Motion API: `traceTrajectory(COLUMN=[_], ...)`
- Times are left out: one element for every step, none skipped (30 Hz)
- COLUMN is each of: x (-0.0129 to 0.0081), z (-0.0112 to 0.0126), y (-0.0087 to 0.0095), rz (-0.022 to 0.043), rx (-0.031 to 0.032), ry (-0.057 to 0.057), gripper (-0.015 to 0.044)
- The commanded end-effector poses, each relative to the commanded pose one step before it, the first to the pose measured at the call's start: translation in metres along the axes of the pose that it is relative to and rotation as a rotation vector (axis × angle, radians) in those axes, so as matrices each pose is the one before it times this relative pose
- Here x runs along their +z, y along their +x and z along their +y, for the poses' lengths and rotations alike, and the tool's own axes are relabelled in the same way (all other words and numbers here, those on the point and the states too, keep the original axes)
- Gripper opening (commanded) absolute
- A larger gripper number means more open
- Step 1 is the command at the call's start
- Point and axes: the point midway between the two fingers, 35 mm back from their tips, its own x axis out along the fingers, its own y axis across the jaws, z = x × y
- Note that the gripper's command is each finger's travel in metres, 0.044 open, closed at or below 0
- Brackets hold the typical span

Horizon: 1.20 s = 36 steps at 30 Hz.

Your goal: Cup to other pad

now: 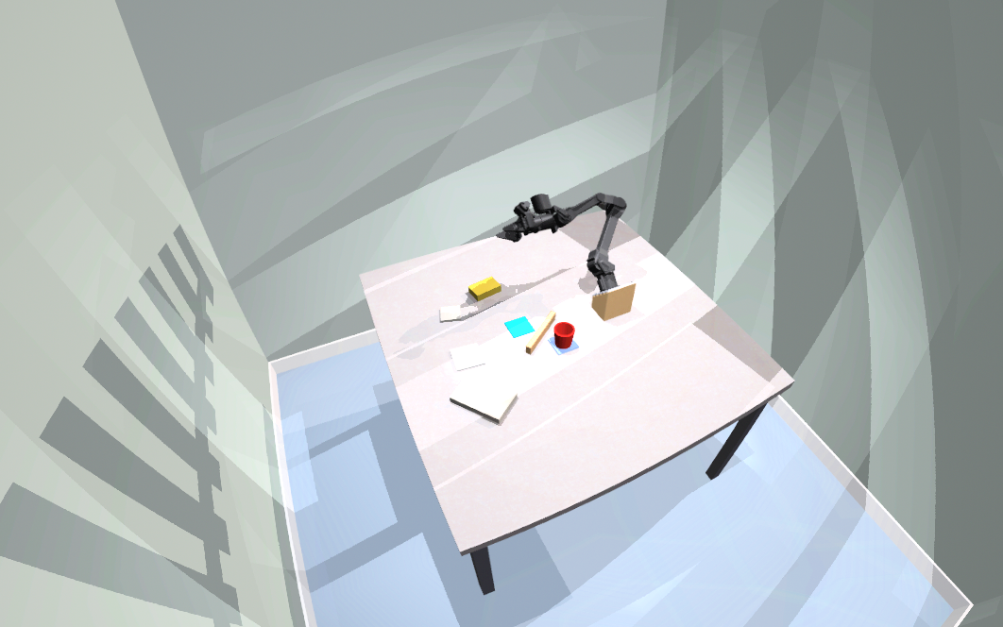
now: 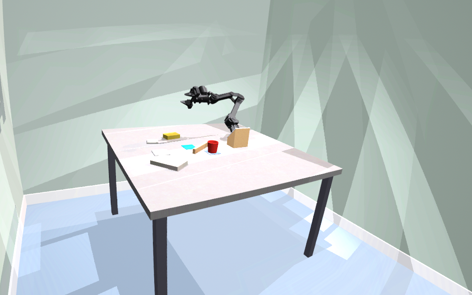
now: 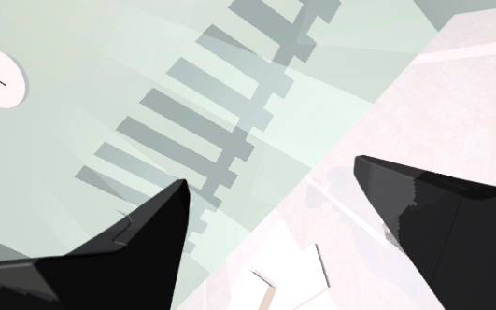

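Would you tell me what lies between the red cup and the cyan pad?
A wooden stick lies between the red cup and the cyan pad, clearest in the top view.

The black arm (image 2: 234, 106) rises from its base at the far edge of the desk (image 2: 230, 176), bends sharply at a high elbow, and reaches out roughly level. Its tool (image 2: 187, 103) hangs high in the air with the tips angled slightly downward. The two dark fingers stand wide apart with nothing between them.
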Motion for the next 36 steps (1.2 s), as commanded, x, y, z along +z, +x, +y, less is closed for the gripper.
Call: traceTrajectory(x=[-0.00449,-0.01349,-0.01783,-0.01453,-0.01412,-0.01406,-0.01397,-0.01384,-0.01367,-0.01346,-0.01502,-0.01561,-0.01513,-0.01459,-0.01400,-0.01336,-0.01268,-0.01198,-0.01125,-0.01050,-0.00973,-0.00898,-0.00823,-0.00749,-0.00677,-0.00607,-0.00540,-0.00476,-0.00342,-0.00188,0.00249,0.00247,0.00000,0.00000,0.00000,0.00000], z=[0.00153,0.00465,0.00578,0.00379,0.00306,0.00245,0.00186,0.00127,0.00069,0.00012,-0.00050,-0.00128,-0.00202,-0.00271,-0.00334,-0.00392,-0.00443,-0.00488,-0.00525,-0.00556,-0.00578,-0.00595,-0.00605,-0.00608,-0.00604,-0.00594,-0.00579,-0.00558,-0.00433,-0.00250,-0.00217,-0.00218,0.00000,0.00000,0.00000,0.00000], y=[0.00157,0.00448,0.00677,0.00736,0.00729,0.00727,0.00723,0.00719,0.00713,0.00706,0.00787,0.00821,0.00806,0.00788,0.00768,0.00746,0.00722,0.00695,0.00667,0.00637,0.00604,0.00571,0.00536,0.00499,0.00460,0.00419,0.00378,0.00334,0.00239,0.00130,0.00021,0.00023,0.00000,0.00000,0.00000,0.00000], rz=[0.01491,0.04476,0.06653,0.06697,0.06549,0.06453,0.06324,0.06158,0.05958,0.05723,0.06176,0.06142,0.05640,0.05088,0.04492,0.03857,0.03191,0.02500,0.01791,0.01072,0.00350,-0.00367,-0.01074,-0.01761,-0.02424,-0.03056,-0.03651,-0.04200,-0.03777,-0.02416,-0.00431,-0.00430,0.00000,0.00000,0.00000,0.00000], rx=[0.00157,0.00429,0.00274,-0.00353,-0.00784,-0.01206,-0.01625,-0.02040,-0.02445,-0.02839,-0.03684,-0.04429,-0.04911,-0.05347,-0.05731,-0.06058,-0.06325,-0.06529,-0.06666,-0.06737,-0.06731,-0.06677,-0.06548,-0.06355,-0.06102,-0.05792,-0.05430,-0.05014,-0.03734,-0.02090,-0.00350,-0.00350,0.00000,0.00000,0.00000,0.00000], ry=[0.0048,0.0132,0.0319,0.0536,0.0518,0.0494,0.0470,0.0446,0.0422,0.0400,0.0427,0.0424,0.0394,0.0365,0.0338,0.0312,0.0288,0.0266,0.0245,0.0226,0.0208,0.0193,0.0179,0.0167,0.0156,0.0147,0.0140,0.0134,0.0105,0.0062,0.0010,0.0010,0.0000,0.0000,0.0000,0.0000], gripper=[0.0374,0.0348,0.0321,0.0295,0.0269,0.0243,0.0216,0.0190,0.0164,0.0148,0.0148,0.0148,0.0148,0.0148,0.0148,0.0148,0.0148,0.0148,0.0148,0.0148,0.0148,0.0148,0.0148,0.0148,0.0148,0.0148,0.0148,0.0148,0.0148,0.0148,0.0148,0.0148,0.0148,0.0148,0.0148,0.0148])
